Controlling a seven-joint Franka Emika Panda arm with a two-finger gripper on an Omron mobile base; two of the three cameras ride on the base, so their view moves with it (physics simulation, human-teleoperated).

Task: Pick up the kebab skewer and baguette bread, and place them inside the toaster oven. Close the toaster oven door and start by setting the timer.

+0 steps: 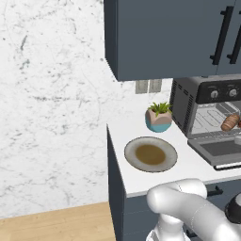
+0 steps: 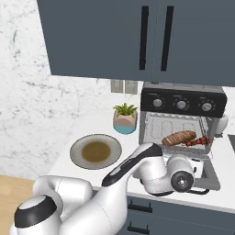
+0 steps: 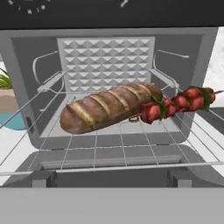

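Note:
The toaster oven [image 2: 182,103] stands open at the right of the counter. On its wire rack lies the tan baguette bread [image 3: 109,107] [image 2: 178,137] [image 1: 230,122]. The kebab skewer [image 3: 179,105] [image 2: 198,141], with red chunks, lies right beside it, its near end touching the loaf. The toaster oven door [image 1: 221,150] [image 3: 109,175] hangs flat down in front. My gripper [image 2: 195,166] hovers above the lowered door, facing into the oven, open with nothing in it.
A grey plate [image 1: 150,154] [image 2: 95,151] sits on the white counter left of the oven. A small potted plant [image 1: 159,116] [image 2: 125,117] stands by the oven's left wall. Dark blue cabinets [image 2: 137,36] hang overhead.

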